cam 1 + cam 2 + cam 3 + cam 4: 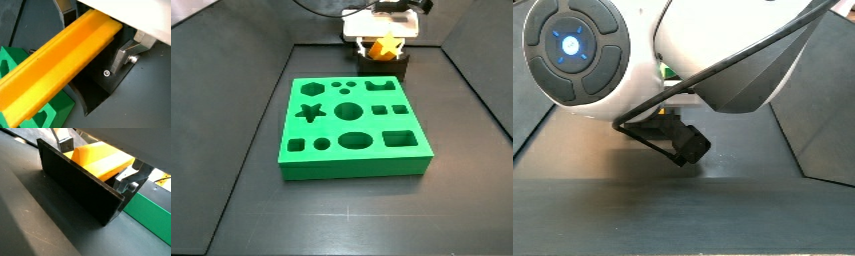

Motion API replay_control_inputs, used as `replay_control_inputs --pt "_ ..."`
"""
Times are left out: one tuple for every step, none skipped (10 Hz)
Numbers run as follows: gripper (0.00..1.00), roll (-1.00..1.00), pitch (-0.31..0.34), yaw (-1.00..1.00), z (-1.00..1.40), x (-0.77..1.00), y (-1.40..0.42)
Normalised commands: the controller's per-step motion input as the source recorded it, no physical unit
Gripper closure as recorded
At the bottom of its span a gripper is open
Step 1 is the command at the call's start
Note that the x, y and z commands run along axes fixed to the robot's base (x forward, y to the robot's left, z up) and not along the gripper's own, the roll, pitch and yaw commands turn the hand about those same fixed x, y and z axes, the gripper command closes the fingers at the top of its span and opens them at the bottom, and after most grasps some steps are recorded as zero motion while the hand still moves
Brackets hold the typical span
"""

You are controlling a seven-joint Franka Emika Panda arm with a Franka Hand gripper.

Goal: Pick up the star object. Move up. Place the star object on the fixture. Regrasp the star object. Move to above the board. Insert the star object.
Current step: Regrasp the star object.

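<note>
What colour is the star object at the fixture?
Orange-yellow. The star object shows best in a wrist view, with the gripper at it.

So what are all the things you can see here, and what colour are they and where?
Star object: one, orange-yellow, lying at the fixture between the tool's fingers, its star-shaped end showing in a side view.
Board: one, bright green, flat in the middle of the dark floor, full of cut-outs: star, hexagon, circles, squares, oval.
Fixture: one, dark grey-black, standing at the far end of the board.
Floor: one, dark grey, under everything.
Robot arm: one, white with a blue-lit ring, filling a side view.
Tool: one, silver fingers on either side of the star object, over the fixture; it is opening, not squeezing.
</note>
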Motion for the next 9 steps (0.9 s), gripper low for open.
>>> replay_control_inputs --pt "0.0 0.01 0.023 0.01 1.0 0.0 0.0" --pt "0.0 0.01 0.023 0.02 1.0 0.0 0.0" --pt "0.0 0.02 0.028 0.02 1.0 -0.01 0.0" --pt "0.0 0.04 0.031 0.01 1.0 -0.03 0.0" --pt "0.0 0.05 0.04 0.01 1.0 -0.04 0.0" --pt "0.0 0.04 0.054 0.0 0.88 -0.04 0.0" --pt "0.0 0.04 0.061 0.0 0.76 -0.03 0.01" --pt "0.0 0.04 0.075 -0.01 0.51 -0.03 0.01" --pt "0.0 0.04 0.08 -0.02 0.26 -0.02 0.01"
